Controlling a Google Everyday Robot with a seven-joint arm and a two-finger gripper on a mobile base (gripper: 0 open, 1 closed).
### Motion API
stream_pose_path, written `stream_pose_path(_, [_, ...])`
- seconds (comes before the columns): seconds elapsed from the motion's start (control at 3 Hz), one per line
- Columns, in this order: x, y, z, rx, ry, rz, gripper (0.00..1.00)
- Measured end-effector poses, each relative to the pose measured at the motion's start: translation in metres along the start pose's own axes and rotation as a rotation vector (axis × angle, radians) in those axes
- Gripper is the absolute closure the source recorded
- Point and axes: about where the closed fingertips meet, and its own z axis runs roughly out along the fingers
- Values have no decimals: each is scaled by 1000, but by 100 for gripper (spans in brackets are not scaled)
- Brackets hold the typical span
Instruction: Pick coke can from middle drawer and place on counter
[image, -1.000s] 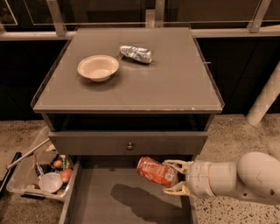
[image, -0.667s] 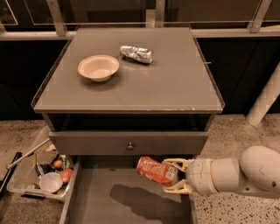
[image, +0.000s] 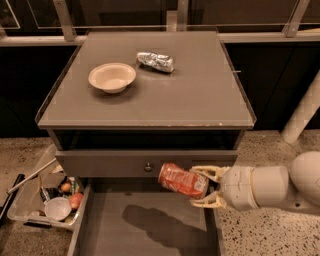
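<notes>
Lifted slightly since prior frame to clear middle drawer (image: 102, 232) floor: coke can (image: 182, 180) sideways, grasped by end effector (image: 195, 187), below surface (image: 200, 95) front-right edge.

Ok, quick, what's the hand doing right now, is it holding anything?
The hand: closed on the coke can, holding it on its side above the open drawer.

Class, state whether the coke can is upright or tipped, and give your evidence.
Tipped: the coke can lies sideways, with the gripper shut on it above the middle drawer, its shadow below.
</notes>
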Motion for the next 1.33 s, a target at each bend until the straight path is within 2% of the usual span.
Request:
stream_pose_path(0.33, [-54, -39, -52, 57, -2, -92, 100])
stream_pose_path(0.67, [-101, -78, -94, 79, -23, -150, 100])
stream_pose_path(1.0, [-110, -87, -102, 96, -27, -171, 100])
stream_pose_path(1.33, [-110, -88, -102, 96, -27, -170, 100])
